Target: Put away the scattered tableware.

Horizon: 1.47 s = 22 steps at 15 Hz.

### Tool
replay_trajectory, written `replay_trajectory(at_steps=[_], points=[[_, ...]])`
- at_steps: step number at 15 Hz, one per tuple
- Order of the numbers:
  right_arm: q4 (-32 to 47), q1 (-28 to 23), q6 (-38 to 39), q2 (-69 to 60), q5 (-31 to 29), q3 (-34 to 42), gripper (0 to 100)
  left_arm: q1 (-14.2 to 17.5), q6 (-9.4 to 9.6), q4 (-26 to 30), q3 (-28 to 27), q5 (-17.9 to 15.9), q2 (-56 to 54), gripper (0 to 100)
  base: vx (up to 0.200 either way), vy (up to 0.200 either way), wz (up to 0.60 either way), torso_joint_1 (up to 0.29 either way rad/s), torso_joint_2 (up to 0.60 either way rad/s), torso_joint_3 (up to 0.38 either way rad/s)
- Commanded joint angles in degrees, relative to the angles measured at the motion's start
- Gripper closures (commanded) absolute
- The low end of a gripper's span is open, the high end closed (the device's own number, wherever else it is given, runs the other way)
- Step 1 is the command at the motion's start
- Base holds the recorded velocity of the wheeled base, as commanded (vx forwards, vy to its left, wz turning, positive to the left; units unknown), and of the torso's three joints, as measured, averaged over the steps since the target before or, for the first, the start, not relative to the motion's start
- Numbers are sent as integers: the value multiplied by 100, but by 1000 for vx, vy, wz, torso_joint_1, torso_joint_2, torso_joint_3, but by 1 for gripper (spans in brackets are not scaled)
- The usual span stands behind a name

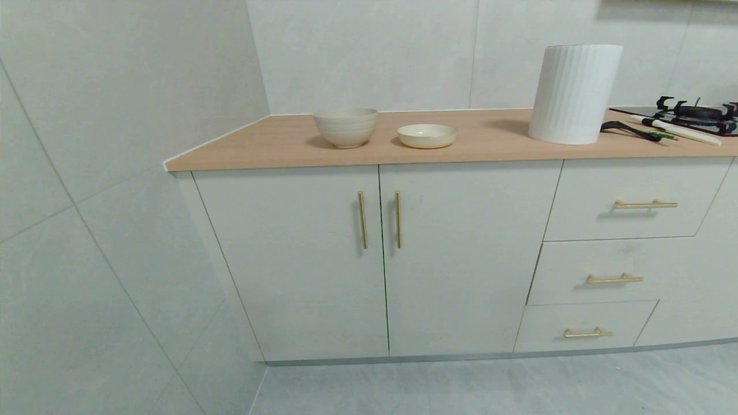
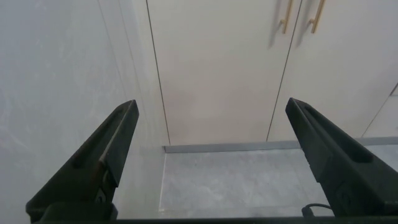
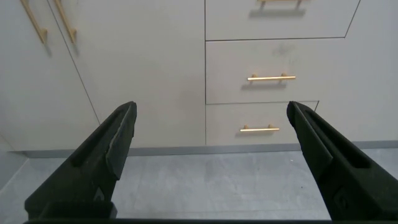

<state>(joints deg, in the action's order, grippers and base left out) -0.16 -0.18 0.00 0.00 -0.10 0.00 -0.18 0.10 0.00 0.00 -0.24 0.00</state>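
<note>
A ribbed beige bowl [image 1: 346,127] stands on the wooden countertop [image 1: 277,144], with a shallow cream dish [image 1: 427,135] just to its right. My left gripper [image 2: 211,112] is held level and open in front of the cabinet's double doors [image 2: 217,68], holding nothing. My right gripper [image 3: 211,115] is also open and empty, level before the drawer stack [image 3: 277,78].
A tall white ribbed container [image 1: 573,93] stands on the counter at right. Beyond it lie utensils [image 1: 663,129] beside a black gas hob [image 1: 700,112]. Below are double doors with gold handles [image 1: 379,219] and three drawers [image 1: 611,276]. A tiled wall [image 1: 86,202] closes the left side.
</note>
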Motion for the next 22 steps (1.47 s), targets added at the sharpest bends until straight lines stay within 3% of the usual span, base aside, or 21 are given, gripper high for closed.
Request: replay_trajectory(at_steps=[1,8,22], points=[[-2,1,0,9,1,0,0,1,-1,0,0,-2,0,0,200,0,0,2,7,2],[-2,1,-9,9,1,0,0,1,-1,0,0,-2,0,0,200,0,0,2,4,4],[-2,1,-9,9,1,0,0,1,-10,0,0,-2,9,0,0,0,86,0,1,0]])
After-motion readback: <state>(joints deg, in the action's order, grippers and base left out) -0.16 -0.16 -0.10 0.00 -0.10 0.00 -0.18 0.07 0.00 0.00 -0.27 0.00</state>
